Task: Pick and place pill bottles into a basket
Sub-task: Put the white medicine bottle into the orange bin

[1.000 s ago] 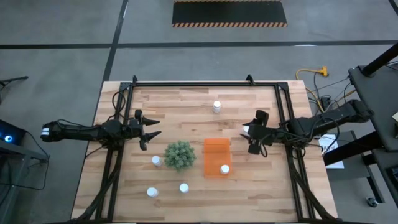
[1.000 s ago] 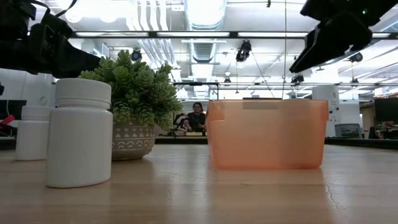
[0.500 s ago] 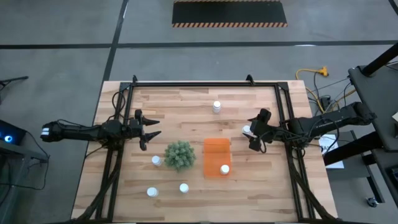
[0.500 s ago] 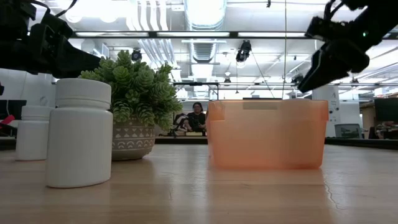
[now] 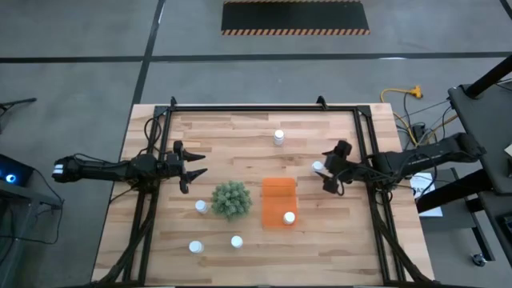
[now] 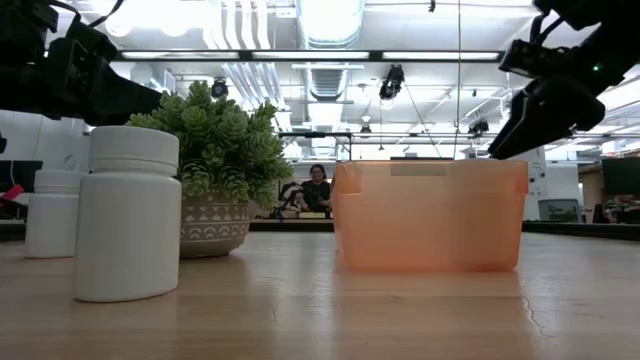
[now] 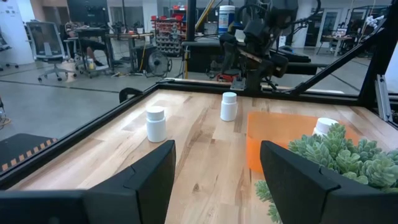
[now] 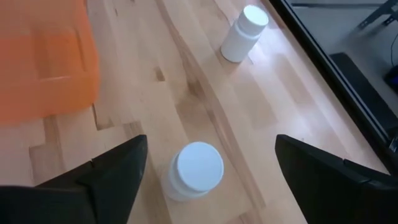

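The orange basket stands mid-table with one white pill bottle inside it. Other bottles stand on the table: one at the far side, one beside the plant, two near the front edge. Another bottle stands upright to the right of the basket, and my right gripper hangs open just above and behind it, tilted down, with one finger to each side and touching nothing. My left gripper waits open and level at the table's left.
A round green plant in a pot stands left of the basket, between it and the left-side bottles. A black metal frame runs along the table's edges. In the low view a person sits far behind the table.
My right gripper has drawn back toward the table's right edge and sunk lower, ending over the bottle to the right of the basket. The bottles and the basket have stayed in place.
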Available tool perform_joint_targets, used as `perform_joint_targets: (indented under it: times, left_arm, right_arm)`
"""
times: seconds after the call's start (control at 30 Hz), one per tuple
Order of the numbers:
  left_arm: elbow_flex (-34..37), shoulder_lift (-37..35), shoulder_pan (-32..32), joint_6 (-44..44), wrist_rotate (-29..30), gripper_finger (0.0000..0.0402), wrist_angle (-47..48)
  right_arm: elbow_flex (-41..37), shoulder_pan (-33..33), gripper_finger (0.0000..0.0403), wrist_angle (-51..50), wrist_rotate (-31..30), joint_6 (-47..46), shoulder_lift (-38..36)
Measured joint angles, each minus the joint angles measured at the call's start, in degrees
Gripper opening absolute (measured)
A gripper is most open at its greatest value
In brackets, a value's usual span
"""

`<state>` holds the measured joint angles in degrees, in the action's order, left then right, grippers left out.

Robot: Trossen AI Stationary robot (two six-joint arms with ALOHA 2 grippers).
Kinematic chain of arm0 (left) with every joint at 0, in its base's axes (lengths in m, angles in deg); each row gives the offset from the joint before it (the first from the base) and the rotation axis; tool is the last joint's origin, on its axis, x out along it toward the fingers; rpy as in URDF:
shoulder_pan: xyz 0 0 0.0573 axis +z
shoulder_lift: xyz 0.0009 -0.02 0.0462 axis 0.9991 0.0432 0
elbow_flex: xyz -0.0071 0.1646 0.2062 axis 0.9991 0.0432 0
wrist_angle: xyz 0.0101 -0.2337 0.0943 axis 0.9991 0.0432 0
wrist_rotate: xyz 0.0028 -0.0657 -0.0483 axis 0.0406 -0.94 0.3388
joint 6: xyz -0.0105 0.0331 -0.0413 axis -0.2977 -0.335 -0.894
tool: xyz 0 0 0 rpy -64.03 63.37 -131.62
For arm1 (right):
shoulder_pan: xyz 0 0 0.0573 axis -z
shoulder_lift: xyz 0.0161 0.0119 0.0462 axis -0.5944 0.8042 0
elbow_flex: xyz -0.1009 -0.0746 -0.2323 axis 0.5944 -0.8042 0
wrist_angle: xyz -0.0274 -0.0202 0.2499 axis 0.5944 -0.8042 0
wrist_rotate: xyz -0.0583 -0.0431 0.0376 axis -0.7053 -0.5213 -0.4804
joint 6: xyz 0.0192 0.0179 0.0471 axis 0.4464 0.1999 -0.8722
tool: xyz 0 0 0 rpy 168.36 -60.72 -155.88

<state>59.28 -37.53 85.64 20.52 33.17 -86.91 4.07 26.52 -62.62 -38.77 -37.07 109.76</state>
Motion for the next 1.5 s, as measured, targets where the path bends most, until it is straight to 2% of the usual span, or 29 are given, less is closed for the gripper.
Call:
perform_joint_targets:
  times: [0.3, 0.5, 0.87, 1.07, 1.5]
  left_arm:
    - [0.00, 0.00, 0.02, 0.00, 0.00, 0.0218, 0.02]
    - [0.00, 0.00, 0.00, 0.00, 0.00, 0.0218, 0.00]
    - [0.00, 0.00, 0.00, 0.02, 0.00, 0.0218, 0.01]
    - [0.01, 0.00, 0.02, 0.00, 0.00, 0.0218, 0.01]
    - [0.00, 0.00, 0.01, 0.00, 0.00, 0.0218, 0.00]
  right_arm:
    - [-3.50, 0.00, 0.0336, 3.23, 0.31, 1.58, -8.11]
    - [-7.34, 0.00, 0.0337, 7.42, 0.25, 0.77, -10.61]
    - [-16.16, 0.00, 0.0333, 20.23, 0.15, -1.74, -10.64]
    - [-17.17, 0.48, 0.0331, 21.16, -1.91, -2.14, -10.64]
    - [-20.88, 1.79, 0.0329, 27.38, -1.96, -4.32, -10.62]
